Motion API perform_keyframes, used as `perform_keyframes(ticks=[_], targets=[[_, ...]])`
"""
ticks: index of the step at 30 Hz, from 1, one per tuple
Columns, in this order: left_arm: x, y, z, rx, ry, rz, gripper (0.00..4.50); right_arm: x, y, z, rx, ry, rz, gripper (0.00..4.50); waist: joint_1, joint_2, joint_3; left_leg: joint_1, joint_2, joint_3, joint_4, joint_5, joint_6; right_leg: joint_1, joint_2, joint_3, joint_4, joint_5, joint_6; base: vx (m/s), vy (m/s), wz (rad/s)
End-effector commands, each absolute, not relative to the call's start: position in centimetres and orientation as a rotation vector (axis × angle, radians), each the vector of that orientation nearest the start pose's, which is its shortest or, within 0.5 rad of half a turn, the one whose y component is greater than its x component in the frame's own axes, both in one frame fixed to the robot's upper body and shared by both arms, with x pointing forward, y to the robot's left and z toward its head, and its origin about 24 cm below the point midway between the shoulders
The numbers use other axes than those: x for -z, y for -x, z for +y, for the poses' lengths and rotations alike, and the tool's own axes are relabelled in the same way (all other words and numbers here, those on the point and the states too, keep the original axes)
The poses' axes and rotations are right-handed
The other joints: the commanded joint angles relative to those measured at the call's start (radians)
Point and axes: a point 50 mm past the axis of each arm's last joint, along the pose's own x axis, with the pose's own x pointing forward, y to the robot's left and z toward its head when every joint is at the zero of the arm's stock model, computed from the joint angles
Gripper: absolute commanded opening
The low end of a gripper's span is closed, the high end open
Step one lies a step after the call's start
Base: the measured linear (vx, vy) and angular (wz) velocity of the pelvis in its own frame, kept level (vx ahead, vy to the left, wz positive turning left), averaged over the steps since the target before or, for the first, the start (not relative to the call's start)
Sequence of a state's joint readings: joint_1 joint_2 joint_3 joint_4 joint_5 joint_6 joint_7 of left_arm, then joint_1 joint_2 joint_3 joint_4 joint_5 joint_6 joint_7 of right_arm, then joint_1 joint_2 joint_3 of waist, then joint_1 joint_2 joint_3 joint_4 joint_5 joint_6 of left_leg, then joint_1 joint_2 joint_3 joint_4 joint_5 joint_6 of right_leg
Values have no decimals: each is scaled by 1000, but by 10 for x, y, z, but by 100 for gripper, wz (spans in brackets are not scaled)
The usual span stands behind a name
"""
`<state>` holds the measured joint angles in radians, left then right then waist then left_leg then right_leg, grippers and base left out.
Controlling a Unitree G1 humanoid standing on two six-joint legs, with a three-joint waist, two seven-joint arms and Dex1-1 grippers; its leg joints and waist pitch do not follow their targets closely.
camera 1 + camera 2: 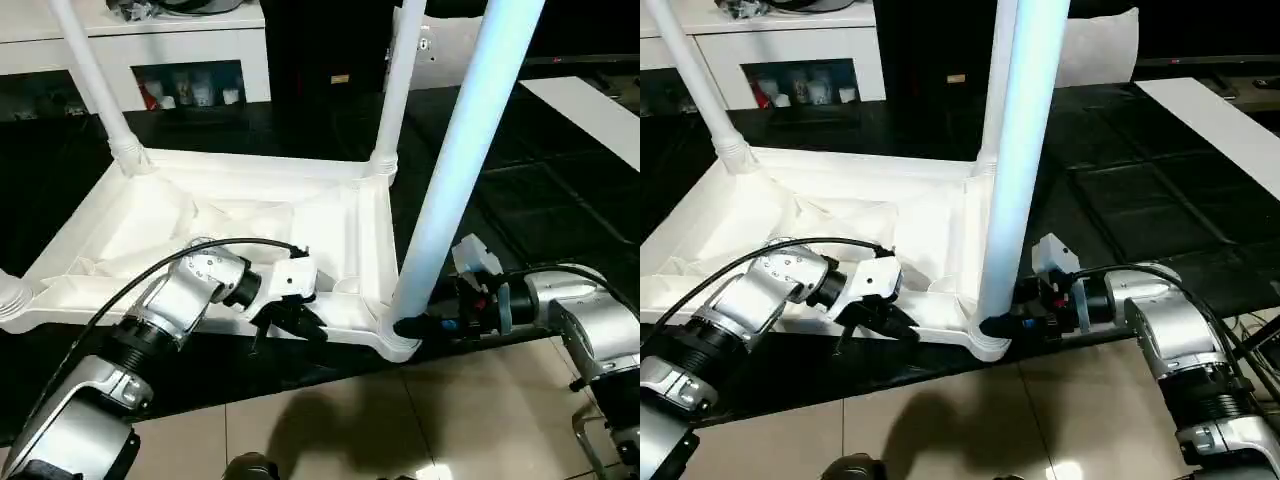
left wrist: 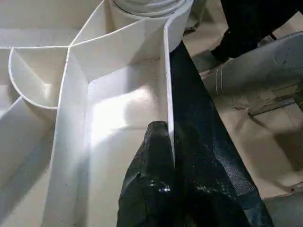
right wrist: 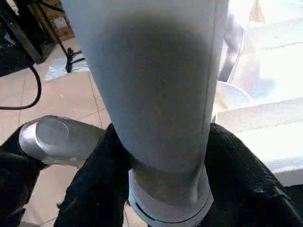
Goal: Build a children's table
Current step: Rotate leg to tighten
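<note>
The children's table's white tabletop (image 1: 230,215) lies upside down on the black work table (image 1: 540,200), ribs facing up. Three white legs stand in corner sockets: back left (image 1: 95,75), back right (image 1: 398,90) and the near front-right leg (image 1: 460,160). My left gripper (image 1: 295,322) is shut on the thin front rim (image 2: 166,85) of the tabletop, one finger (image 2: 147,179) inside the wall. My right gripper (image 1: 410,326) reaches in from the right, and its black fingers (image 3: 94,184) press both sides of the near leg's base (image 3: 161,94), just above the socket.
The tabletop's front rim sits close to the work table's front edge, with tiled floor (image 1: 400,420) below. A white cabinet (image 1: 190,85) with bottles and a dark unit (image 1: 320,50) stand behind. A white board (image 1: 590,110) lies at the far right.
</note>
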<state>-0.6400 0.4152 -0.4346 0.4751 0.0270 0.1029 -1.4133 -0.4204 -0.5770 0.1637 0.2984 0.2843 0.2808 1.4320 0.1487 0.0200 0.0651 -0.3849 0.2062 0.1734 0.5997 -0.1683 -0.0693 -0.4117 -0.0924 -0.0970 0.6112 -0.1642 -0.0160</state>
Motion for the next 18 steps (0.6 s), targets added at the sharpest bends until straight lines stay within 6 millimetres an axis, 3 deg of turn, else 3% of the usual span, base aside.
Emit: perform_keyframes(ticks=[1,7,8,9,11,13,15,18], targets=[[-79,-302,99,1715,-564,419,0,-82,-279,-186,-1467,92,399,197,-6,-12,-79,18,28,-2,-66,-201,56,56,-57,48,-75,-276,-201,0,0,0],[-80,-311,90,1559,-452,434,0,-80,-291,-173,-1279,23,368,196,-14,-11,-72,18,25,-4,-70,-227,36,53,-58,46,-84,-339,-186,0,0,0],[-79,-318,80,1423,-367,441,0,-75,-308,-162,-1068,4,352,196,-20,-12,-70,18,23,-6,-72,-235,17,53,-58,46,-85,-378,-169,0,0,0],[-79,-319,79,1410,-359,442,0,-75,-309,-161,-1048,1,351,196,-27,-13,-68,17,21,-5,-73,-240,10,51,-56,45,-87,-393,-166,0,0,0],[-79,-325,73,1316,-315,451,0,-71,-319,-155,-932,-15,357,196,-47,-15,-70,12,14,-11,-74,-253,-11,60,-59,36,-92,-451,-138,0,0,0],[-79,-332,66,1221,-265,445,0,-68,-328,-149,-812,-5,361,196,-64,-15,-69,13,12,-10,-73,-257,-4,57,-56,37,-99,-448,-130,0,0,0],[-80,-334,63,1184,-236,440,0,-67,-331,-145,-757,-25,368,196,-75,-17,-74,10,9,-7,-69,-230,14,58,-54,39,-96,-390,-145,0,0,0],[-82,-337,51,1097,-192,418,0,-65,-339,-134,-659,-64,343,196,-78,-17,-80,9,8,-3,-61,-181,35,59,-53,40,-91,-328,-166,0,0,0]])
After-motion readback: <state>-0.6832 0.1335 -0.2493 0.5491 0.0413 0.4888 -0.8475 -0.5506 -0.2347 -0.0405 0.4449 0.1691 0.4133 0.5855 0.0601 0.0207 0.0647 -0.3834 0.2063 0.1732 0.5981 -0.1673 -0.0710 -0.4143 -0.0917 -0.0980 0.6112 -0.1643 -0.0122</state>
